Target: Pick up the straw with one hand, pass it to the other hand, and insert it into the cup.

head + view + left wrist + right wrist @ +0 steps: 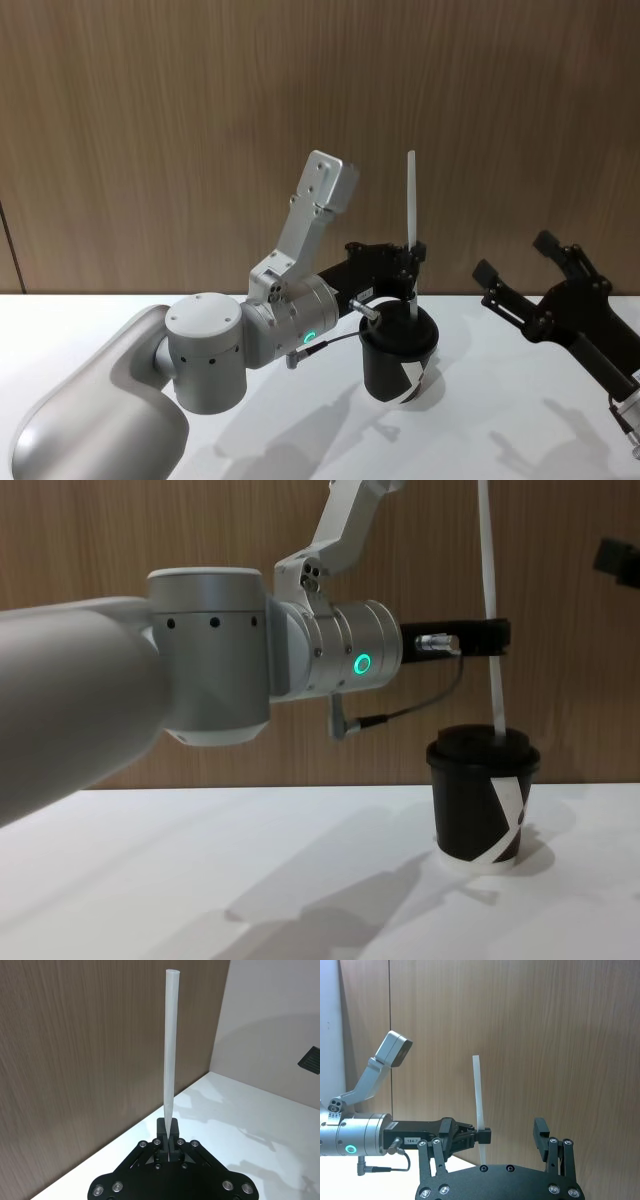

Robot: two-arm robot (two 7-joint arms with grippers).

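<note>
Left gripper [412,256], the one on the silver wrist with the green ring light [361,664], reached over the cup [482,798] and had its fingers pinched on the straw [490,600]. Straw stood upright, its lower end touching the black domed lid [480,748]; how far it went in could not be told. In the left wrist view the fingertips [169,1136] were pressed together partway up the straw, with the straw [170,1045] rising straight up from them.

Cup stood on the white table [250,870], black with a white angular mark [508,798] and a white base rim. No readable brand on it. A small white label on the left gripper's body [412,1140] carried digits, too small to read for sure.

Right gripper [520,272] hung off to the right of the cup, well apart from it, fingers spread and holding nothing. A grey cable [410,708] looped under the left wrist. Wood-panel wall [200,120] behind.
</note>
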